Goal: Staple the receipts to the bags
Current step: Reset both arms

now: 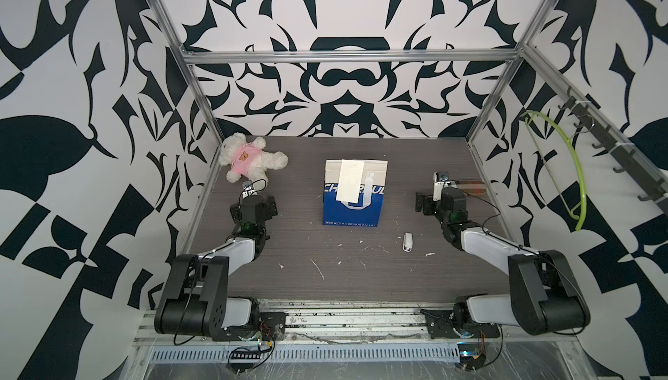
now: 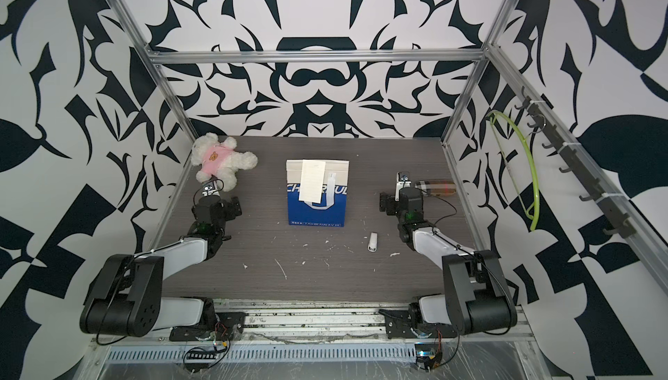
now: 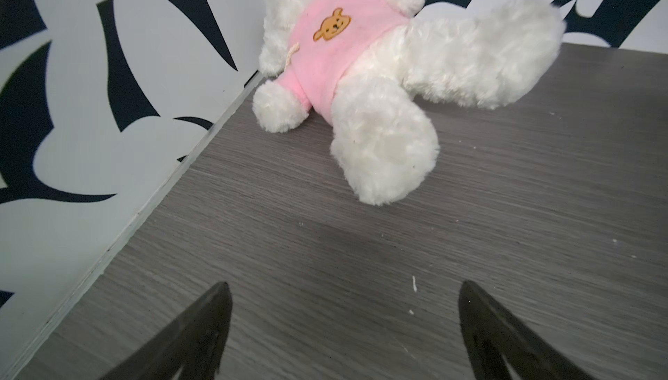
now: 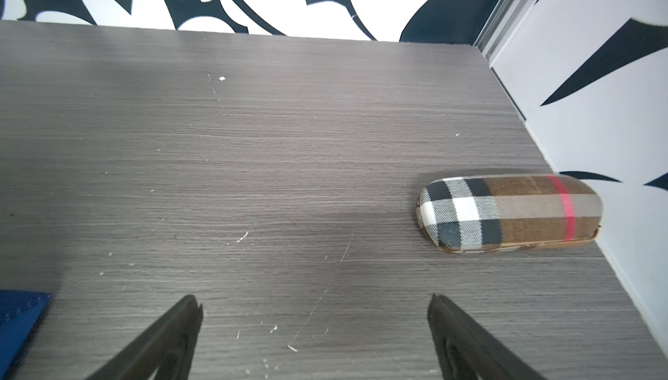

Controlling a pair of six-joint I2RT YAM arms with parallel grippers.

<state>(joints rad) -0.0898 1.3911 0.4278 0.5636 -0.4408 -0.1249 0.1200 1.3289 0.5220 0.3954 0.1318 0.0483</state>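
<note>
The left pincer (image 3: pixel 343 287) and right pincer (image 4: pixel 314 300) hang spread, empty. The right should probably grip the white stapler (image 1: pixel 407 242) by its sides, leaving the receipt (image 1: pixel 350 179) flat on the bag (image 1: pixel 352 213).

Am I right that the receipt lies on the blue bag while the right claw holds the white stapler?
No. The receipt lies on the blue bag, but both top views show the white stapler lying on the table; the right claw is open and empty.

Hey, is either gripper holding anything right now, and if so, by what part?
Nothing is held. The left gripper and the right gripper are both open and empty. The stapler lies apart from both, and the receipt rests on the bag.
</note>
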